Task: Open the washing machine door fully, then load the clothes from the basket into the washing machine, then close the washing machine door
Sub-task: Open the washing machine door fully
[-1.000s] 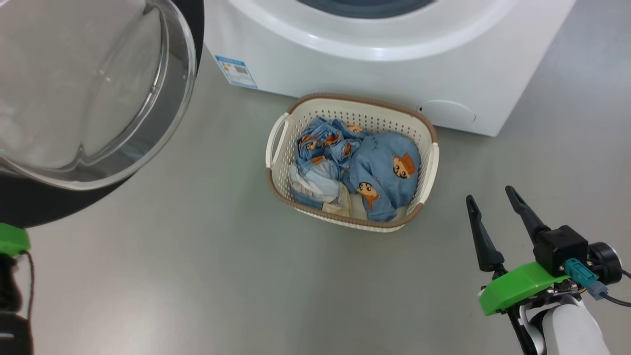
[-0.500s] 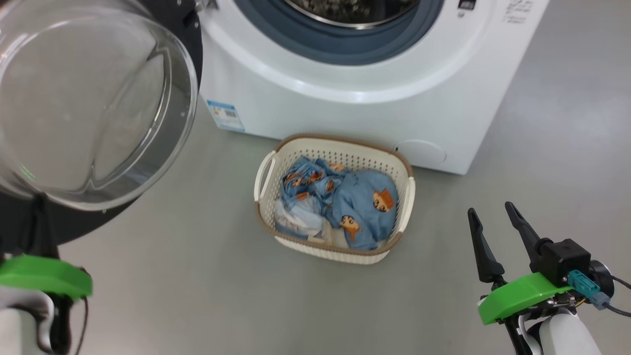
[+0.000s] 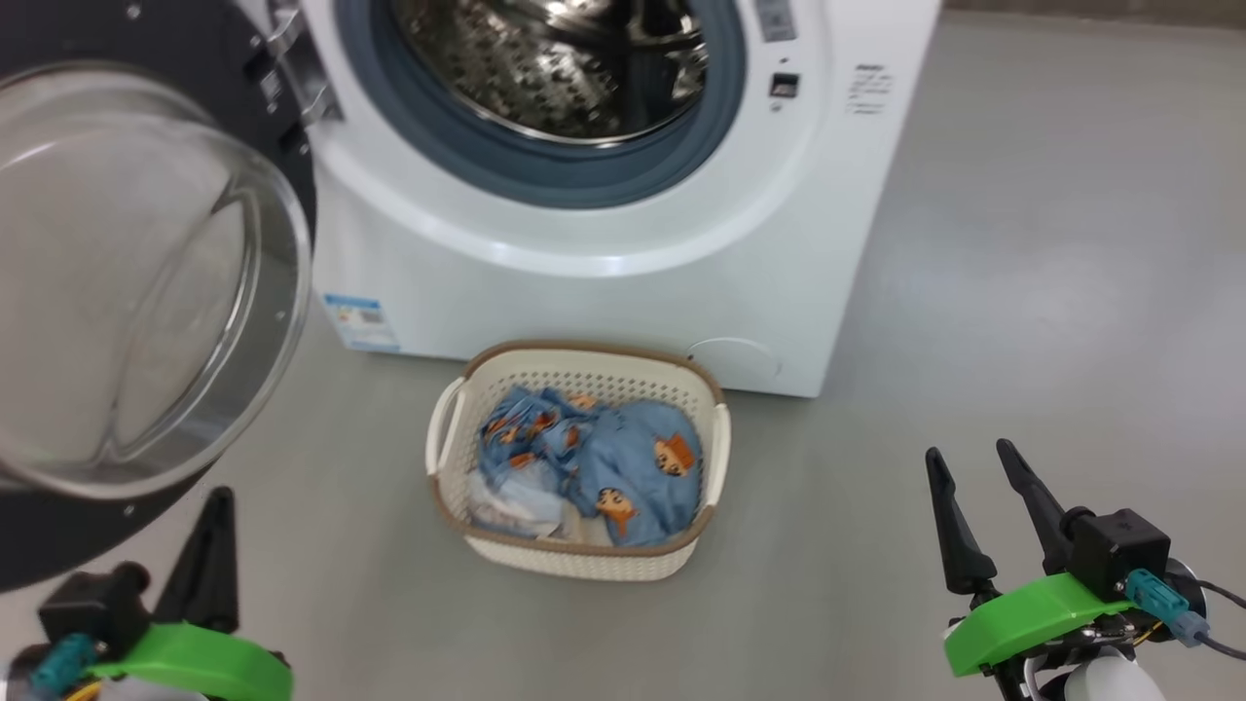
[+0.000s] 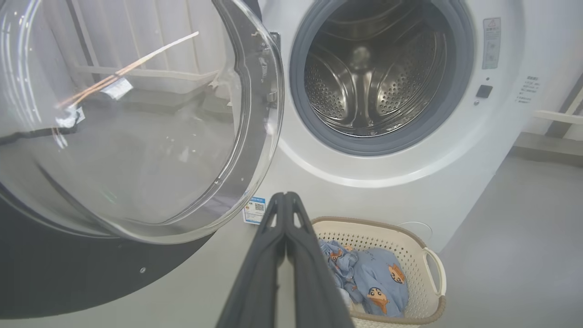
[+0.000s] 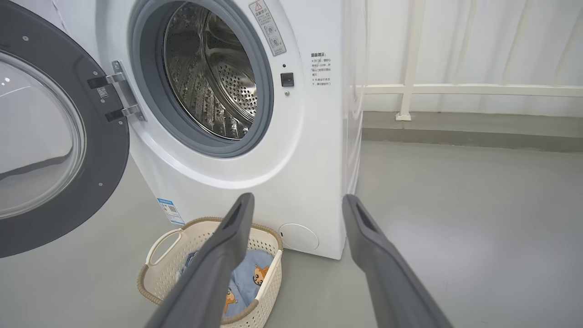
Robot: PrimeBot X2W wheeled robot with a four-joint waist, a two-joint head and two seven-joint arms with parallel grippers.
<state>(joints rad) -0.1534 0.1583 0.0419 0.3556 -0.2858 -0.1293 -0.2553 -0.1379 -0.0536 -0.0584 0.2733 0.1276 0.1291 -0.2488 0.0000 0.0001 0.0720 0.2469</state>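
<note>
Left gripper (image 4: 284,198) is pinched together, right gripper (image 3: 969,451) gapes. Camera has tilted up (scene itself unmoved), baring the steel drum (image 3: 574,68) of the white washing machine (image 3: 604,292); black-rimmed glass door (image 3: 146,282) hangs wide, so blue cartoon-print clothes (image 3: 633,467) in the cream perforated basket (image 3: 574,565) go next.

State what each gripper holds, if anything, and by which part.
Nothing is held: left gripper shut and empty, right gripper open, clothes in the basket.

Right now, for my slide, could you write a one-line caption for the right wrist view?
Open right gripper faces the washing machine, its door swung wide, clothes waiting in the basket.
</note>
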